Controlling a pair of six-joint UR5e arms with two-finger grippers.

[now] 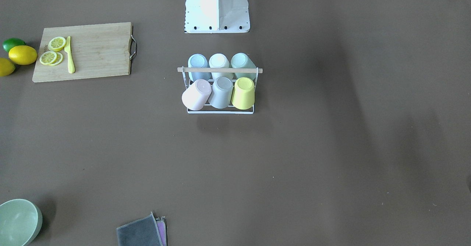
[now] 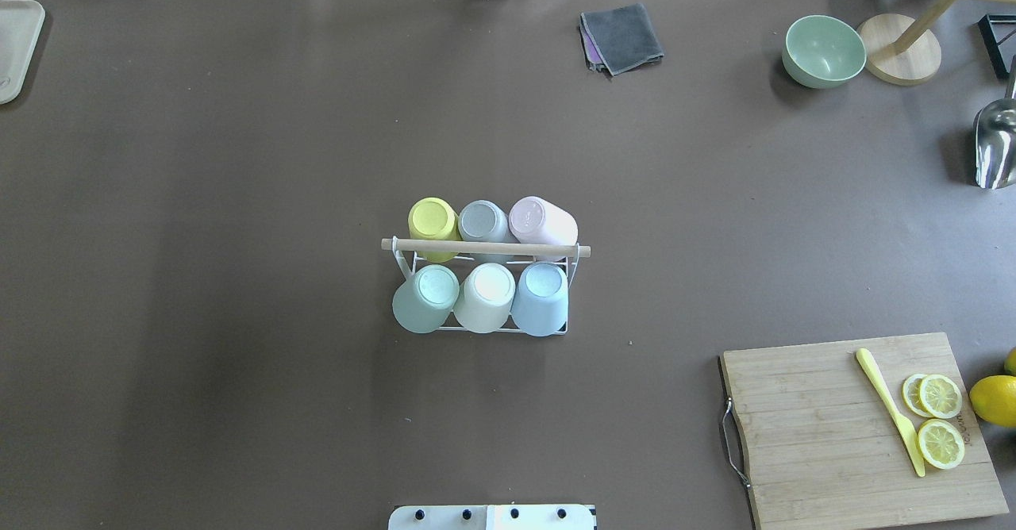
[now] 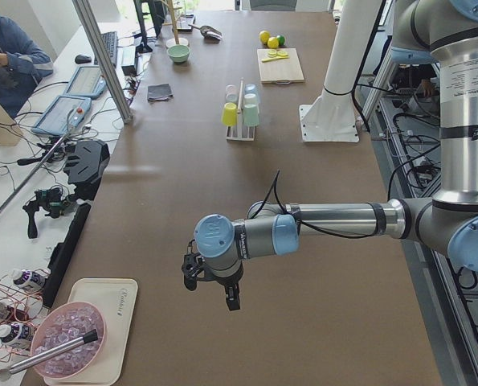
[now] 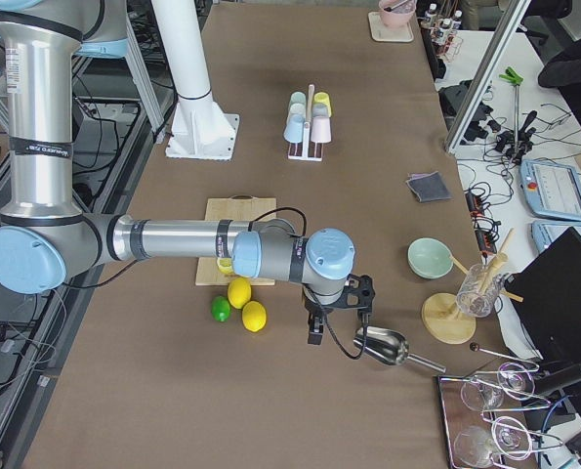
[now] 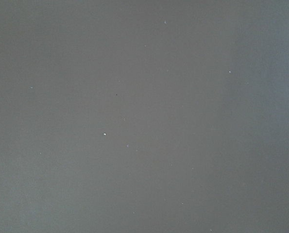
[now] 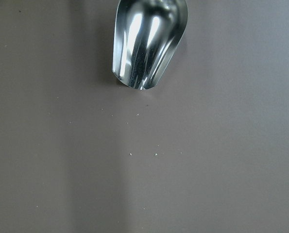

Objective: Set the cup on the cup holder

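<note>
The cup holder (image 2: 486,247), a white wire rack with a wooden rod across its top, stands mid-table and also shows in the front view as the cup holder (image 1: 220,70). Several cups sit upside down on it, three per row: the pink cup (image 2: 543,222), grey cup (image 2: 482,221) and yellow cup (image 2: 432,222) on the far side, the green cup (image 2: 426,298), cream cup (image 2: 486,297) and blue cup (image 2: 541,298) near me. My left gripper (image 3: 212,291) hangs over bare table far to the left; it is open. My right gripper (image 4: 315,314) hovers far right by a metal scoop (image 6: 149,43); it is open too.
A cutting board (image 2: 841,435) with lemon slices (image 2: 940,419) and a yellow knife (image 2: 889,411) lies near right, whole lemons (image 4: 246,303) beside it. A green bowl (image 2: 823,51), wooden stand (image 2: 899,58) and grey cloth (image 2: 621,36) sit at the far edge. A tray (image 2: 16,46) is far left.
</note>
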